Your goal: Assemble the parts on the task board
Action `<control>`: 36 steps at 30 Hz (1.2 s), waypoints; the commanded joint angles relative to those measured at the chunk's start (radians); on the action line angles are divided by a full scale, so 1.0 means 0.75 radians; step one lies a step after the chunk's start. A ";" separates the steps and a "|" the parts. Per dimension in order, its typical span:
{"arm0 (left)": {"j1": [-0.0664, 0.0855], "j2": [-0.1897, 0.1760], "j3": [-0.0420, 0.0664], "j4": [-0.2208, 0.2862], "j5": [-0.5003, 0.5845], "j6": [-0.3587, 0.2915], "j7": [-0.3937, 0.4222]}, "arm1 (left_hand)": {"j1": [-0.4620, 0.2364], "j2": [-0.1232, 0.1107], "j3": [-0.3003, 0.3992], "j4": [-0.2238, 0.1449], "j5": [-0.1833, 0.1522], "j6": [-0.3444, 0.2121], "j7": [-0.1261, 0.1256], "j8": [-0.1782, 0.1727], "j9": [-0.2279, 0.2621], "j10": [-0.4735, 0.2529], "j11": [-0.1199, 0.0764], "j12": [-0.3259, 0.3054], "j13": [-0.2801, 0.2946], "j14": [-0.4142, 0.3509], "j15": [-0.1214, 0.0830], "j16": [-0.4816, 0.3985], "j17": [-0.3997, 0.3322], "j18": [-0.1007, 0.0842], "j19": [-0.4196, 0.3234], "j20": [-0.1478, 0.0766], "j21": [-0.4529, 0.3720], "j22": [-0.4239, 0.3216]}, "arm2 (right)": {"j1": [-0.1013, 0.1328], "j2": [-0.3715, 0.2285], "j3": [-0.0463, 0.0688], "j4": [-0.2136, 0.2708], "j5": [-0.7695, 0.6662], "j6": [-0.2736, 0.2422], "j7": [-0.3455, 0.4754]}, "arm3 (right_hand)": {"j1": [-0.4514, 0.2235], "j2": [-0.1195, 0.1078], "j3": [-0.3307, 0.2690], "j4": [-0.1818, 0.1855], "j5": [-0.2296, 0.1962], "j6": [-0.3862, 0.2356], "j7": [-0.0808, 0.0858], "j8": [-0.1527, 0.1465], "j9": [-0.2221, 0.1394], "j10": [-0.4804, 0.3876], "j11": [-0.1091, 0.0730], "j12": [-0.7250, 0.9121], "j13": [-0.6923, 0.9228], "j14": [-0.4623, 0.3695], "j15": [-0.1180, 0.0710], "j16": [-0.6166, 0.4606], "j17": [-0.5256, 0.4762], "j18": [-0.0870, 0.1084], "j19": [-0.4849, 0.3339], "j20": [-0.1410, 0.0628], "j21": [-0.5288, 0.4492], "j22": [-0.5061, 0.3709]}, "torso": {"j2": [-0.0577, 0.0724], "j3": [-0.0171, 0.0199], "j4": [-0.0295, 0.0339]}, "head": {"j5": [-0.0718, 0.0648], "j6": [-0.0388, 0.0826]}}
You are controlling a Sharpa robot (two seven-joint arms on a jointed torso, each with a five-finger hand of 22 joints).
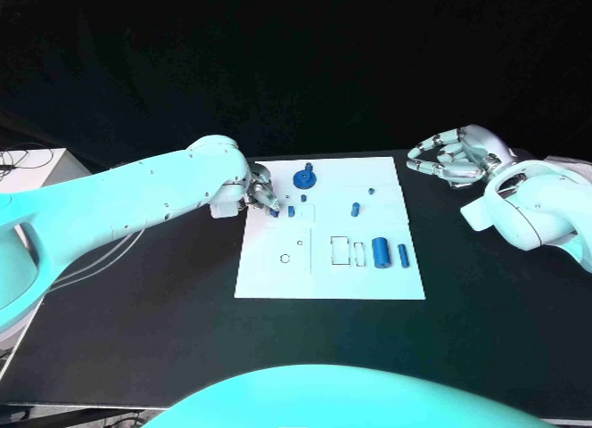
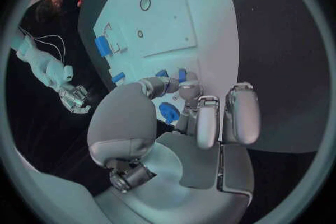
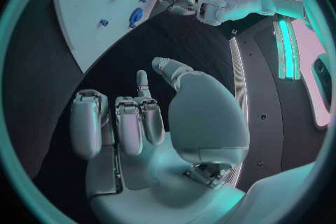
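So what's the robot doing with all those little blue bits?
It is putting small blue parts together on the white task board. Its left hand is at the board's far left edge, fingertips down by a small blue part; whether it is gripping one is hard to tell. Its right hand hovers off the board's far right corner, holding nothing. Two larger blue cylinders lie near the board's right side.

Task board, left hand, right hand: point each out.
task board [image 1: 328, 281]: head view, bare white area near its front edge.
left hand [image 1: 259, 194]: head view, middle of the hand at the board's left edge.
right hand [image 1: 450, 157]: head view, middle of the curled fingers.
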 commanded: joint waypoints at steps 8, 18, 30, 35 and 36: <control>-0.009 0.020 -0.010 -0.011 -0.010 0.066 0.007 | 0.013 0.003 0.200 -0.209 0.003 0.030 -0.027 0.003 -0.002 0.006 -0.001 -0.003 -0.001 0.133 -0.008 0.005 0.335 -0.015 0.003 -0.001 0.004 -0.003 | 0.000 0.000 0.001 0.002 -0.005 0.007 0.004 | 0.006 -0.003 0.002 0.005 0.002 -0.003 0.003 -0.004 0.001 0.137 0.009 0.005 0.351 0.141 0.007 0.005 0.351 0.003 0.017 0.008 0.001 0.002 | 0.000 -0.0015 0.0030 | -0.005 0.000; -0.010 0.008 -0.011 0.011 0.011 0.044 0.005 | 0.007 0.010 0.189 -0.197 -0.006 0.028 -0.024 -0.005 -0.003 0.008 0.002 -0.006 -0.002 0.133 -0.006 0.004 0.335 -0.015 0.001 0.001 0.003 -0.003 | 0.000 -0.002 0.001 0.003 -0.005 0.006 0.004 | 0.006 -0.003 0.002 0.005 0.002 -0.003 0.003 -0.004 0.001 0.137 0.009 0.005 0.351 0.141 0.007 0.005 0.351 0.003 0.017 0.008 0.001 0.002 | -0.001 -0.0021 0.0035 | -0.005 0.000; -0.010 -0.006 -0.011 0.024 0.044 0.031 -0.001 | -0.025 -0.006 0.006 -0.153 -0.021 0.025 -0.035 -0.018 0.011 0.019 -0.003 -0.019 0.003 0.131 -0.006 0.001 0.332 -0.015 -0.002 0.003 -0.006 -0.008 | 0.000 -0.004 0.001 0.003 -0.005 0.004 0.005 | 0.006 -0.003 0.001 0.006 0.000 -0.001 0.003 -0.011 0.005 0.135 0.009 0.002 0.348 0.141 0.007 0.005 0.351 0.004 0.015 0.007 -0.003 -0.003 | -0.001 -0.0011 0.0043 | -0.003 0.000; -0.010 -0.006 -0.011 0.025 0.051 0.021 -0.002 | -0.076 -0.014 -0.160 -0.050 -0.044 0.033 -0.040 -0.058 -0.009 0.017 -0.005 -0.023 0.011 0.130 -0.009 -0.003 0.327 -0.014 -0.002 0.001 -0.016 -0.016 | 0.000 -0.004 0.001 0.005 -0.005 0.004 0.006 | 0.006 -0.003 0.001 0.006 0.000 -0.001 0.003 -0.011 0.005 0.135 0.009 0.002 0.348 0.141 0.007 0.005 0.351 0.004 0.015 0.007 -0.003 -0.003 | -0.001 -0.0009 0.0030 | -0.001 0.000; -0.010 -0.005 -0.011 0.024 0.052 0.016 -0.003 | -0.078 -0.015 -0.175 -0.041 -0.045 0.035 -0.040 -0.062 -0.011 0.016 -0.005 -0.023 0.012 0.129 -0.009 -0.004 0.326 -0.014 -0.001 0.000 -0.017 -0.016 | 0.000 -0.004 0.001 0.005 -0.005 0.004 0.006 | 0.006 -0.003 0.001 0.006 0.000 -0.001 0.003 -0.011 0.005 0.135 0.009 0.002 0.348 0.141 0.007 0.005 0.351 0.004 0.015 0.007 -0.003 -0.003 | -0.001 -0.0007 0.0030 | 0.000 0.000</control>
